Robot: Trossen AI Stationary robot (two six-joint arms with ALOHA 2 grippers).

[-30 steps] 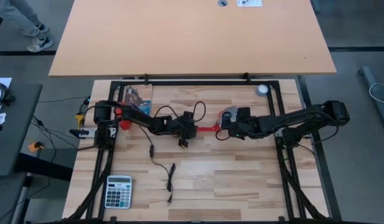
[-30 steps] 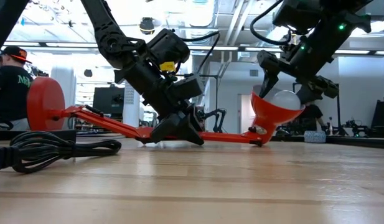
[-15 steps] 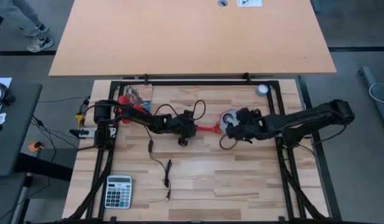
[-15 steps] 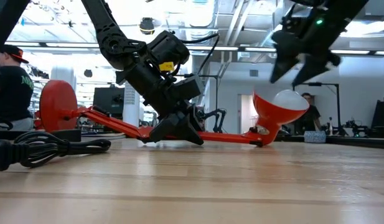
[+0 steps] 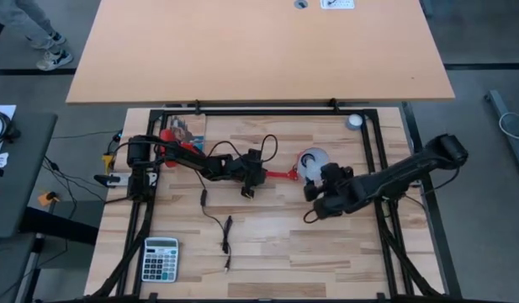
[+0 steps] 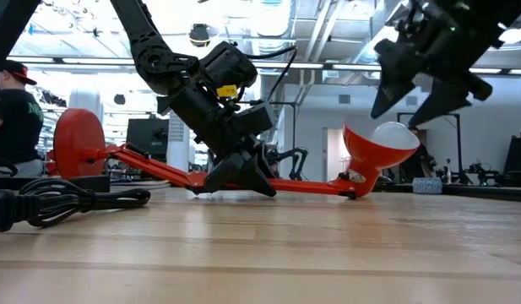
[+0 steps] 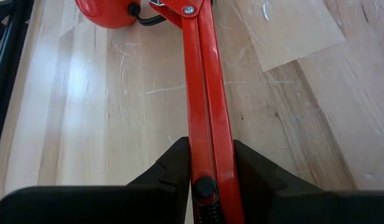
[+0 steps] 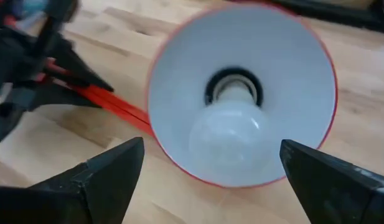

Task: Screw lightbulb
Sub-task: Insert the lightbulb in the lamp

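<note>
While seated in its shade (image 8: pixel 179 118), lightbulb (image 8: pixel 226 134) between spread right end effector (image 8: pixel 210 177) fingers.

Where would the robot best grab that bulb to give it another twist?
Probably by the round glass end of the lightbulb, coming straight in through the shade's open mouth. The screw base sits in the socket, and the shade walls block every other side. The right tool already faces that opening, open.

A calculator (image 5: pixel 161 258) (near corner) and coiled black cable (image 6: pixel 70 203).
</note>
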